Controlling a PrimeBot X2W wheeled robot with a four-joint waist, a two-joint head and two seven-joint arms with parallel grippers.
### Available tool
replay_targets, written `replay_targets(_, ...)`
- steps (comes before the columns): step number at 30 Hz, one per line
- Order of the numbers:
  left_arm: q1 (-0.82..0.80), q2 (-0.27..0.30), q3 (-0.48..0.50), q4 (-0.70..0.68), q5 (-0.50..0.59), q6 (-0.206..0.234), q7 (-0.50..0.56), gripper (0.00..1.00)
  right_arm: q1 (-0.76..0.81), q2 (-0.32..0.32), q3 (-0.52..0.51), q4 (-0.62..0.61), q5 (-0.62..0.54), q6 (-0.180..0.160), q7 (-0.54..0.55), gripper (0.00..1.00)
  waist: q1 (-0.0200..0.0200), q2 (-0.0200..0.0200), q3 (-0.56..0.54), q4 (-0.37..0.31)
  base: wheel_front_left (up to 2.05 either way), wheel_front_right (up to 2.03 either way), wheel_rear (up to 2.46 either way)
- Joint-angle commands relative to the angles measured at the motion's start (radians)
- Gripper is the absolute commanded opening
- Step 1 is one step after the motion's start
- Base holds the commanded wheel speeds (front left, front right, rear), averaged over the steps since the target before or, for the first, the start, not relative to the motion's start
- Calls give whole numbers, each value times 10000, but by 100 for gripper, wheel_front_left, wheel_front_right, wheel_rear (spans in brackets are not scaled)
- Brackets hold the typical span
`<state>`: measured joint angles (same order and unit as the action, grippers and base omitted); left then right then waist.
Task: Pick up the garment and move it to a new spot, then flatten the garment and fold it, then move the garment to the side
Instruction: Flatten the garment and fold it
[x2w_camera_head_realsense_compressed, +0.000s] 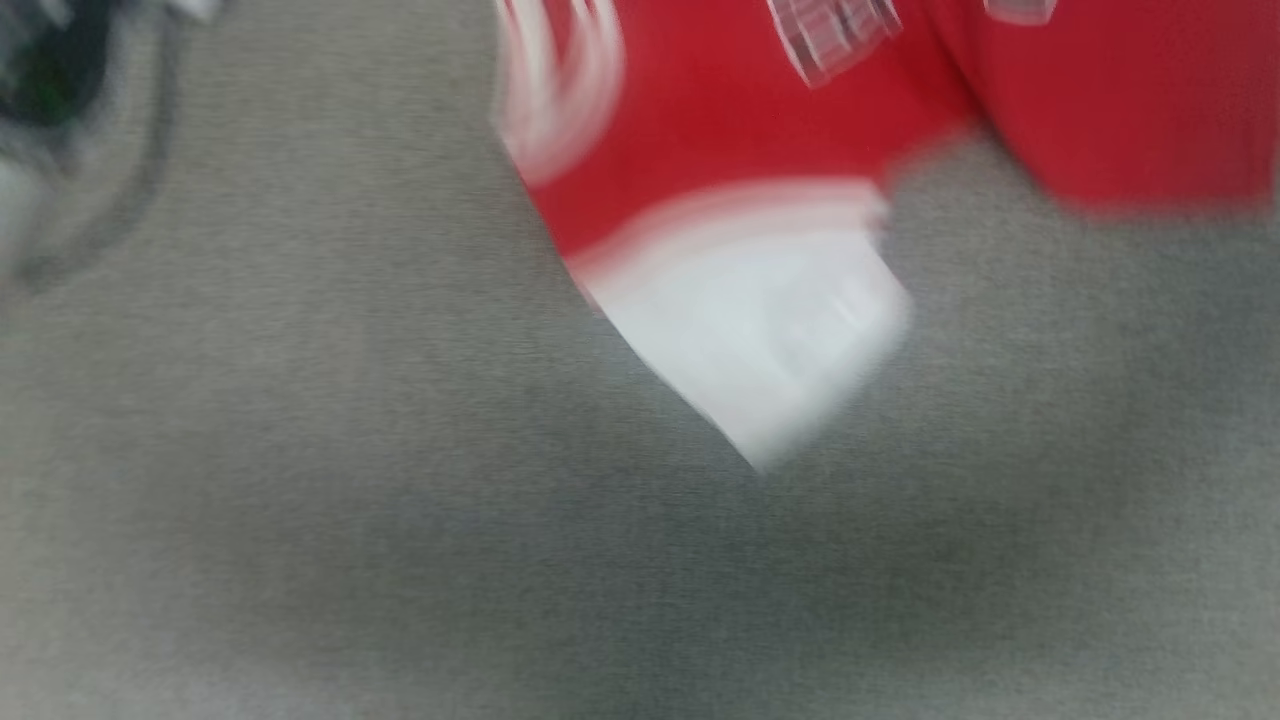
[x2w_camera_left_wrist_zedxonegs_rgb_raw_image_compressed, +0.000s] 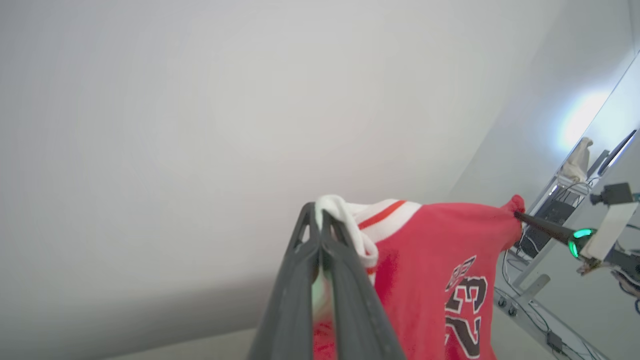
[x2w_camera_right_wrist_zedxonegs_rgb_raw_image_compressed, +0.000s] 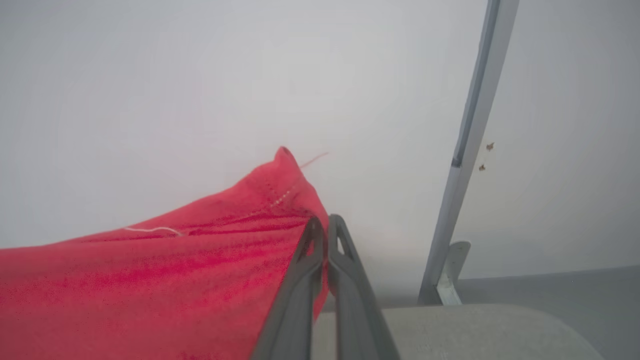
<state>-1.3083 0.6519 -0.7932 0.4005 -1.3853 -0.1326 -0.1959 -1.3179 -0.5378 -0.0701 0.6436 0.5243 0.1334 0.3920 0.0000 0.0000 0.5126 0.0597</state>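
The garment (x2w_camera_head_realsense_compressed: 750, 150), a red jersey with a white sleeve panel (x2w_camera_head_realsense_compressed: 760, 330) and striped trim, hangs above the grey surface in the blurred head view. In the left wrist view my left gripper (x2w_camera_left_wrist_zedxonegs_rgb_raw_image_compressed: 317, 210) is shut on the white, red-striped edge of the garment (x2w_camera_left_wrist_zedxonegs_rgb_raw_image_compressed: 440, 245), whose white-outlined dark lettering faces the camera. The other arm's right gripper (x2w_camera_left_wrist_zedxonegs_rgb_raw_image_compressed: 517, 215) pinches a red corner at that view's right, so the cloth is stretched between the two. In the right wrist view my right gripper (x2w_camera_right_wrist_zedxonegs_rgb_raw_image_compressed: 325, 222) is shut on the red fabric (x2w_camera_right_wrist_zedxonegs_rgb_raw_image_compressed: 175, 270).
A grey table top (x2w_camera_head_realsense_compressed: 300, 520) lies under the cloth, and its rounded edge (x2w_camera_right_wrist_zedxonegs_rgb_raw_image_compressed: 450, 330) shows below the right gripper. A pale metal post (x2w_camera_right_wrist_zedxonegs_rgb_raw_image_compressed: 470, 150) stands against the white wall. A stand with cables (x2w_camera_left_wrist_zedxonegs_rgb_raw_image_compressed: 545, 220) is at the right of the left wrist view.
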Motion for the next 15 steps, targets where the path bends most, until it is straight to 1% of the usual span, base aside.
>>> replay_targets(1,-936,24,375,769,-290,44,-16,0,-619,-20,-379,429,-359,-52,-496,0,0,0,288,-335,0,0,0)
replay_targets(2,-936,24,375,769,-290,44,-16,0,-619,-20,-379,429,-359,-52,-496,0,0,0,288,-335,0,0,0)
replay_targets(6,-2727,-172,936,2014,-375,67,-306,0,-1674,105,-856,1145,-953,-91,-1551,0,0,0,357,-529,0,0,0)
replay_targets(9,-3522,-343,1454,2285,-638,68,-565,0,-2166,170,-1173,1609,-1235,-100,-2273,0,0,0,286,-571,0,0,0)
replay_targets(10,-3582,-418,1506,2286,-681,68,-599,0,-2219,224,-1160,1769,-1255,-99,-2367,0,0,0,250,-575,0,0,0)
replay_targets(12,-3262,-537,1210,2084,-827,68,-359,0,-2106,257,-1034,2024,-1218,-97,-2423,0,0,0,173,-553,0,0,0)
replay_targets(15,-2411,-446,932,1430,-1298,61,-20,0,-1604,359,-544,2195,-970,-73,-2414,0,0,0,77,-522,0,0,0)
